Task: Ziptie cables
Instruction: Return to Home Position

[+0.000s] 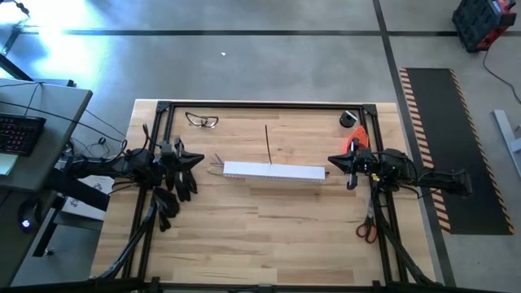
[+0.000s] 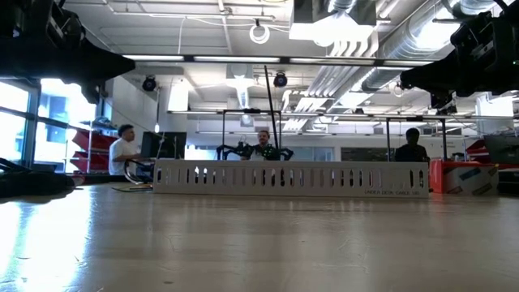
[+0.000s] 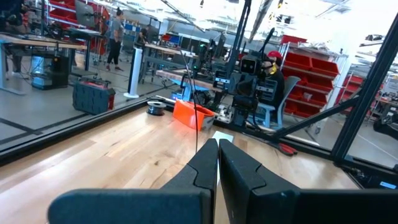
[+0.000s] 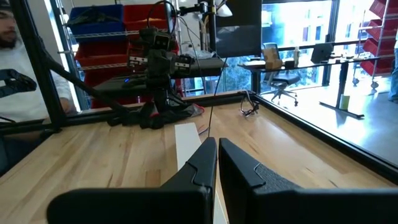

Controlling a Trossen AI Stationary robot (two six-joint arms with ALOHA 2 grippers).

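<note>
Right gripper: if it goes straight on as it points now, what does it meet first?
Right gripper most likely meets the left gripper, passing above the white cable duct.

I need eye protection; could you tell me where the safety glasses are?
In the high view, the glasses lie near the upper-left corner of the table, up-left of the duct and left of the ziptie.

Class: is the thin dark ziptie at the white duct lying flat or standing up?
Standing up, slightly tilted. In the low view the ziptie rises as a thin line far above the top of the white duct.
</note>
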